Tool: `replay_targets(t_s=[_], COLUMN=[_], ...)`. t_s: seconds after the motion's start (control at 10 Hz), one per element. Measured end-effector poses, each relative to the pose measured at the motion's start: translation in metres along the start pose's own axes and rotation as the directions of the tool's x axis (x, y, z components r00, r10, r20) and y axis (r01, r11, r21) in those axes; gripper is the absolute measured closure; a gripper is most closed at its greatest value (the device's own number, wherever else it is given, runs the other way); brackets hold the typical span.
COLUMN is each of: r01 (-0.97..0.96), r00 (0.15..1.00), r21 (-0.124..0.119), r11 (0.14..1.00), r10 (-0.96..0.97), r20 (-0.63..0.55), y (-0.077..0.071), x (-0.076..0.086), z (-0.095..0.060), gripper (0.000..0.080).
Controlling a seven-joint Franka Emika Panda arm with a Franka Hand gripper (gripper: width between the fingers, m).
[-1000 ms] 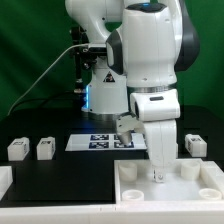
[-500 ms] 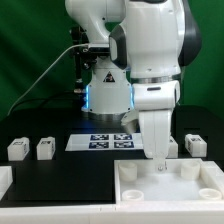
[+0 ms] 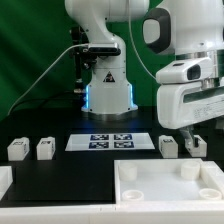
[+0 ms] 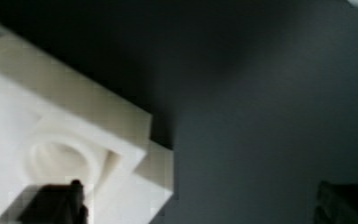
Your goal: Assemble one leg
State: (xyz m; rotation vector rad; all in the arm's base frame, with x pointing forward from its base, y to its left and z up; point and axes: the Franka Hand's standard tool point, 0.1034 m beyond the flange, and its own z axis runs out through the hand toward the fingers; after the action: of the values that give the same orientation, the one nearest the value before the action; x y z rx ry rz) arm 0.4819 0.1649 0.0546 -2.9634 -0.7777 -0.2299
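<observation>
Four small white legs with tags stand on the black table in the exterior view: two at its left (image 3: 17,149) (image 3: 45,149) and two at its right (image 3: 168,145) (image 3: 197,146). The large white panel (image 3: 150,190) with round corner sockets lies at the front. My gripper (image 3: 188,134) hangs at the exterior view's right, by the panel's far right corner. In the wrist view the gripper (image 4: 202,205) is open and empty. Its dark fingertips (image 4: 51,205) frame a corner of the panel (image 4: 34,110) with one socket (image 4: 60,160).
The marker board (image 3: 108,141) lies flat in the middle of the table, in front of the robot's base (image 3: 105,95). A white block (image 3: 4,180) sits at the front left edge. A green backdrop closes the far side.
The arm has swung from over the panel toward the exterior view's right and risen. The gripper has left the panel's middle and now hangs by its far right corner.
</observation>
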Motion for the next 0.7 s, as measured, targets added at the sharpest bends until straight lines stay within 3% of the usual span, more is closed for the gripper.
replay_targets(t_s=[0.3,0.5,0.7], r01=[-0.112,-0.158,-0.218], r00=[0.994,0.982,0.907], r21=[0.012,0.019,0.009], r11=[0.994,0.987,0.976], r10=[0.111,0.155,0.199], r20=[0.018,0.105,0.372], y=[0.001,-0.011,-0.025], x=[-0.003,-0.010,-0.026], z=[0.002,0.005,0.006], gripper=[0.0150,0.0150,0.0150])
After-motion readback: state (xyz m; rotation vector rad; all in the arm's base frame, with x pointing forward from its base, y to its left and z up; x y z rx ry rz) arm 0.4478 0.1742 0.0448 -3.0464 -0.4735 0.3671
